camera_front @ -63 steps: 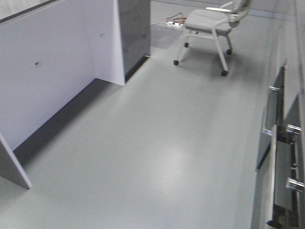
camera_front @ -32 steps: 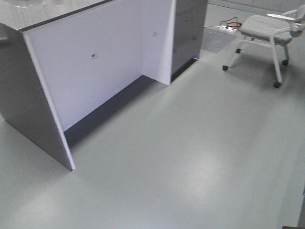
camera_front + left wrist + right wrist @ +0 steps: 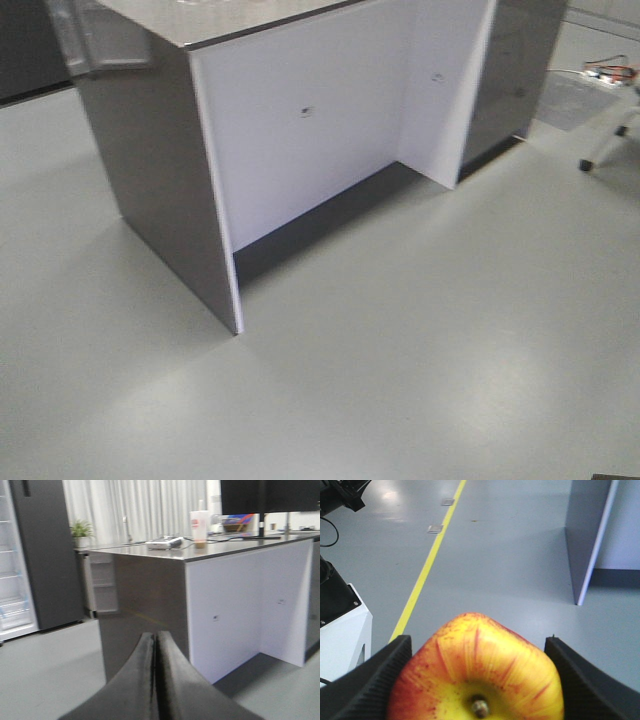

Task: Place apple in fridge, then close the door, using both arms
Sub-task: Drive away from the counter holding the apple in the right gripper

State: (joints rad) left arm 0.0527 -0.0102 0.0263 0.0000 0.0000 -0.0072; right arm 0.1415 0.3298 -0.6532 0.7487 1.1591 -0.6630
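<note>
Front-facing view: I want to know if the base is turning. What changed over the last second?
The view swung left: the counter slid rightward across the picture, its dark end panel came into sight, the chair is nearly out at the right edge, and the drawers are gone. Counter and chair kept their places on the floor.

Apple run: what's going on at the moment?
The right gripper is shut on the apple, carried above the grey floor. The left gripper is shut and empty. The fridge, white shelves showing, sits at the left wrist view's far left, past the dark counter; the apple is not yet inside.
</note>
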